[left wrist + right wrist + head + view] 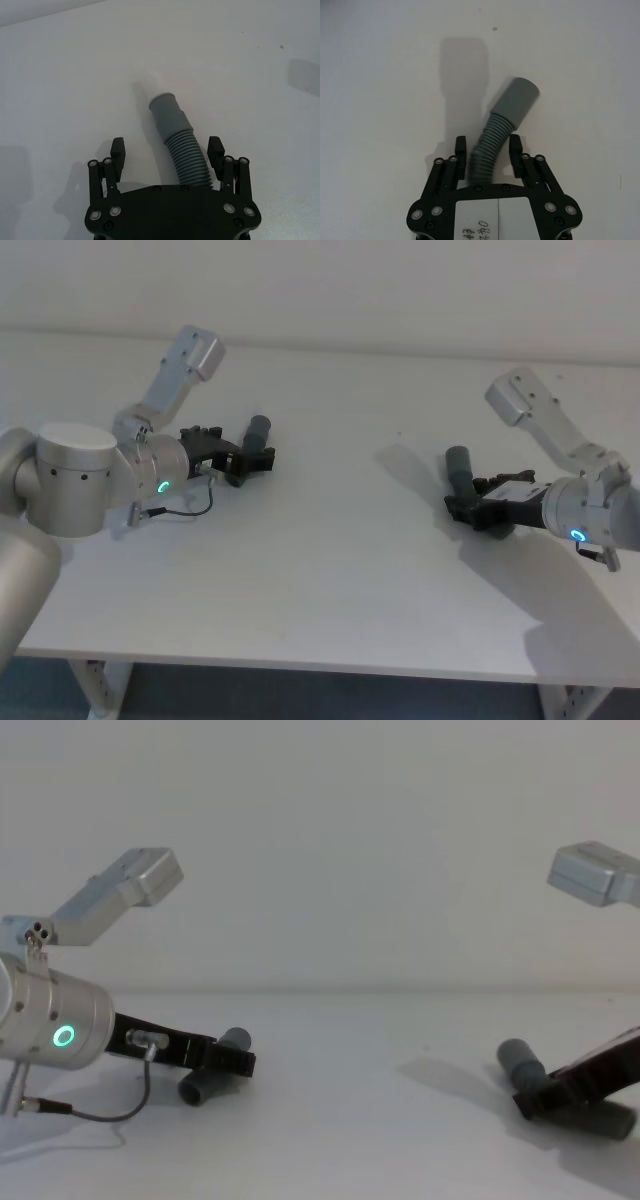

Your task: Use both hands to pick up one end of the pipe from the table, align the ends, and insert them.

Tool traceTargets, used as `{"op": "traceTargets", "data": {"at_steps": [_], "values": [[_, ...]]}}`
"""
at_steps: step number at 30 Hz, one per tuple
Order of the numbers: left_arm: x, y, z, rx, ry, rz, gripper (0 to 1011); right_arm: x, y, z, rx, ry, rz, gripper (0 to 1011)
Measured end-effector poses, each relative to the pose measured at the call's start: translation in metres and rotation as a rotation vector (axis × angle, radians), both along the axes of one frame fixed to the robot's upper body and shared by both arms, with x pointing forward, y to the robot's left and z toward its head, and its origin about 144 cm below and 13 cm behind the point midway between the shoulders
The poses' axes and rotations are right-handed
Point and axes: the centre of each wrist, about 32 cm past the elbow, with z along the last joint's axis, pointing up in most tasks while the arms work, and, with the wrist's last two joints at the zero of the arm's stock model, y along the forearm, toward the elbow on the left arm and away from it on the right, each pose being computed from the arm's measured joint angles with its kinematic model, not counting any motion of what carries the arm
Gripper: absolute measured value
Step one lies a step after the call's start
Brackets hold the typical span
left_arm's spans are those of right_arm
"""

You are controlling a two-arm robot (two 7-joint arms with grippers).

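At the table's (330,570) left, a dark grey ribbed pipe piece (187,155) with a smooth cuff (167,107) lies between the wide-apart fingers of my open left gripper (166,147), untouched. In the head view that cuff (259,430) pokes out past the left gripper (255,458). At the right, my right gripper (488,145) is closing on another ribbed piece (487,150) just behind its cuff (517,100). This cuff (459,464) tilts up off the table and casts a separate shadow, with the right gripper (462,508) behind it.
The white table is bare between the two arms, with a wide gap between the two cuffs. A thin cable (185,510) loops from the left wrist to the left gripper. A plain wall stands behind the table.
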Motion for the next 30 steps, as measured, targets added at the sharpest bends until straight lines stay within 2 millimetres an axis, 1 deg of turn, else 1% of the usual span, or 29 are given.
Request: {"op": "traceTargets", "data": {"at_steps": [3, 5, 6, 8, 13, 15, 16, 19, 21, 22, 25, 27, 28, 30], "values": [[0.0001, 0.0001, 0.0000, 0.000, 0.000, 0.000, 1002, 0.0000, 0.0001, -0.0002, -0.001, 0.001, -0.001, 403], [0.0002, 0.0002, -0.0001, 0.000, 0.000, 0.000, 1002, 0.0000, 0.0000, -0.0002, -0.001, 0.002, -0.003, 372], [0.0002, 0.0002, 0.0000, 0.000, 0.000, 0.000, 1001, -0.0001, 0.0000, -0.0002, -0.001, 0.002, -0.003, 323], [0.0003, 0.0002, 0.0000, 0.000, -0.001, 0.000, 1002, -0.0001, 0.0000, -0.0003, -0.001, 0.002, -0.003, 274], [0.0004, 0.0003, 0.0001, 0.000, -0.001, 0.000, 1001, -0.0001, 0.0001, -0.0003, -0.001, 0.002, -0.003, 263], [0.0004, 0.0003, 0.0000, 0.000, -0.001, 0.000, 981, -0.0001, 0.0001, -0.0004, -0.001, 0.002, -0.003, 264], [0.0005, 0.0003, 0.0001, 0.000, -0.001, 0.000, 946, -0.0001, 0.0001, -0.0003, 0.000, 0.002, -0.003, 263], [0.0005, 0.0004, 0.0000, 0.000, -0.001, 0.000, 908, -0.0001, 0.0002, -0.0003, 0.000, 0.002, -0.003, 264], [0.0005, 0.0004, 0.0000, 0.000, -0.001, 0.000, 830, -0.0001, 0.0002, -0.0003, 0.000, 0.002, -0.003, 264], [0.0005, 0.0005, -0.0001, 0.000, -0.001, 0.000, 820, -0.0001, 0.0003, -0.0003, 0.000, 0.002, -0.003, 264], [0.0005, 0.0005, -0.0001, 0.000, 0.000, 0.000, 726, -0.0001, 0.0003, -0.0003, 0.000, 0.002, -0.003, 264], [0.0005, 0.0004, -0.0001, 0.000, 0.000, -0.001, 693, -0.0001, 0.0004, -0.0003, 0.000, 0.002, -0.003, 264], [0.0005, 0.0004, -0.0001, 0.000, 0.000, -0.001, 639, -0.0001, 0.0003, -0.0003, 0.000, 0.002, -0.003, 263], [0.0005, 0.0004, -0.0001, 0.000, 0.000, -0.001, 590, -0.0001, 0.0004, -0.0003, 0.000, 0.001, -0.003, 264]]}}
